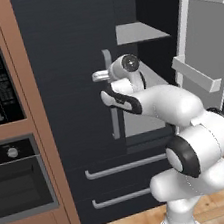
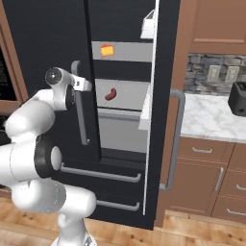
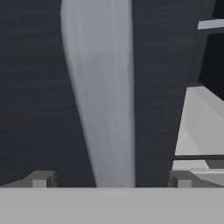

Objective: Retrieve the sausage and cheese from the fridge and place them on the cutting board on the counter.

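The black fridge [image 1: 70,89] has its left door shut and its right door [image 2: 163,96] swung open. On the grey shelves inside, the yellow-orange cheese [image 2: 107,50] lies on an upper shelf and the dark red sausage [image 2: 110,93] on the shelf below. My gripper [image 1: 101,76] is at the left door's grey bar handle [image 1: 112,99], well apart from both foods. In the hand view my gripper [image 3: 111,178] is open, and the handle [image 3: 103,96] runs up between its two fingertips. The cutting board is out of view.
Brown-framed wall ovens [image 1: 4,124] stand left of the fridge. Two fridge drawers [image 1: 117,169] with bar handles sit below the doors. The open door carries grey racks [image 1: 197,74]. To the right is a wall worktop [image 2: 211,115] with a dark toaster [image 2: 238,98] over brown cabinets.
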